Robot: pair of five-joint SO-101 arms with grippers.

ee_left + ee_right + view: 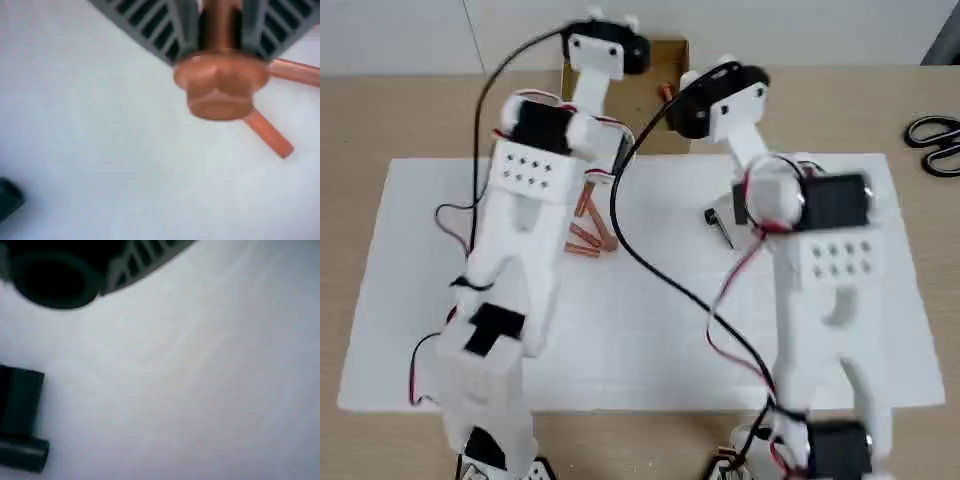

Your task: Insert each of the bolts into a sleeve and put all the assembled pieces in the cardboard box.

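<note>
My left gripper [220, 40] is shut on a copper bolt [220, 87], whose hex head points at the camera, just above the white sheet. Loose copper bolts [588, 228] lie under and beside it. In the high view the left gripper [620, 155] hangs near the sheet's far edge, in front of the cardboard box [672, 55]. My right gripper [85, 265] holds a black sleeve [54, 280] with its open end showing. One more black sleeve lies on the sheet close by, also seen as a black sleeve [718, 226] beside the right gripper [740, 200].
A white foam sheet [650, 340] covers the middle of the wooden table. Scissors [935, 142] lie at the far right on the table. A copper piece [666, 92] shows inside the box, by its right side. Red and black cables trail across the sheet.
</note>
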